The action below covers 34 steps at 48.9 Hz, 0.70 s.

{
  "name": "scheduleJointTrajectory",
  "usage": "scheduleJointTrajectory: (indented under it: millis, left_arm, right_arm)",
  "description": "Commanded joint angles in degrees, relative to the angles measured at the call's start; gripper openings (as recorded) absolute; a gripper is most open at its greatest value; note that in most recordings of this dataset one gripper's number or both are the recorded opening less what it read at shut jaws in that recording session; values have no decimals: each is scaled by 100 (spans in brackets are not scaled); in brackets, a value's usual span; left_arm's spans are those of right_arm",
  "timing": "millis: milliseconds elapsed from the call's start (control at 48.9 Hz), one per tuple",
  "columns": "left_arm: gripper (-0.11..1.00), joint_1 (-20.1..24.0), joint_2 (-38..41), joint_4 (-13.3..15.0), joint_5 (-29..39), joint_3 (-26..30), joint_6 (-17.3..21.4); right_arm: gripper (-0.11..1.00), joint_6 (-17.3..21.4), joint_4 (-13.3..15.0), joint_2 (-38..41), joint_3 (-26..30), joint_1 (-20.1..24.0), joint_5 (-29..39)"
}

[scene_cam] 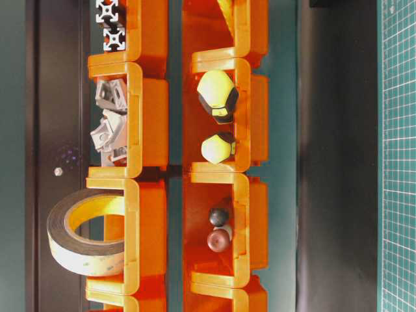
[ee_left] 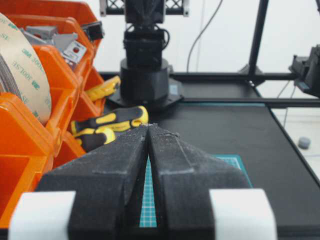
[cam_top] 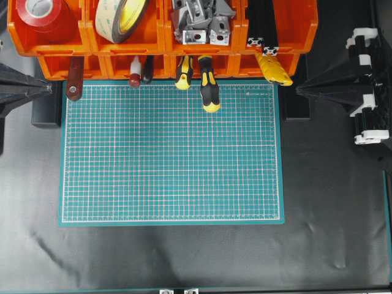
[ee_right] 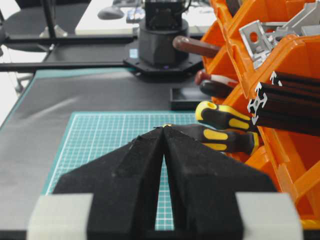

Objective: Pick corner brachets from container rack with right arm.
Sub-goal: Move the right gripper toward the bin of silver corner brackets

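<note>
Several silver-grey corner brachets (cam_top: pixel 202 24) lie heaped in an upper bin of the orange container rack (cam_top: pixel 288 38) along the table's far edge. They also show in the table-level view, corner brachets (scene_cam: pixel 109 127), and at the top right of the right wrist view, corner brachets (ee_right: pixel 260 39). My right gripper (cam_top: pixel 299 90) hangs in the air at the right of the green mat, shut with its tips together and nothing between them (ee_right: pixel 163 127). At the left edge my left gripper (cam_top: pixel 50 89) is shut and empty too, tips touching (ee_left: pixel 148 125).
A green cutting mat (cam_top: pixel 171 153) fills the middle of the table. Neighbouring bins hold red tape (cam_top: pixel 40 12), a wide tape roll (cam_top: pixel 122 18) and black slotted bars (cam_top: pixel 262 24). Yellow-black screwdriver handles (cam_top: pixel 208 86) and a yellow knife (cam_top: pixel 274 70) stick out of the lower tier over the mat.
</note>
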State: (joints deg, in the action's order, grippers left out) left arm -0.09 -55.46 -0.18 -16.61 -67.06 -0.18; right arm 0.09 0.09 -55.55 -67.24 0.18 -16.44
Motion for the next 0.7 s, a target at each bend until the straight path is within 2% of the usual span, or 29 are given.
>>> scheduleJointTrajectory:
  millis: [0, 82, 204, 348, 491, 675]
  left_arm:
    - [6, 35, 26, -185, 62, 290, -70]
    - [2, 26, 0, -193, 264, 439, -105]
    - [0, -9, 0, -193, 703, 615, -105]
    - [0, -53, -9, -193, 1195, 721, -114]
    - [0, -53, -18, -193, 1529, 782, -114]
    - [0, -53, -35, -193, 1811, 870, -123]
  right_arm:
    - [1, 35, -44, 35, 185, -105, -35]
    - [0, 97, -185, 0, 422, -158, 431]
    - [0, 202, -220, 35, 1187, -237, 2109]
    - [0, 202, -211, 290, 2347, -316, 4184]
    - [0, 202, -193, 844, 3621, -475, 6003]
    - [0, 114, -70, 1960, 5089, -686, 7875]
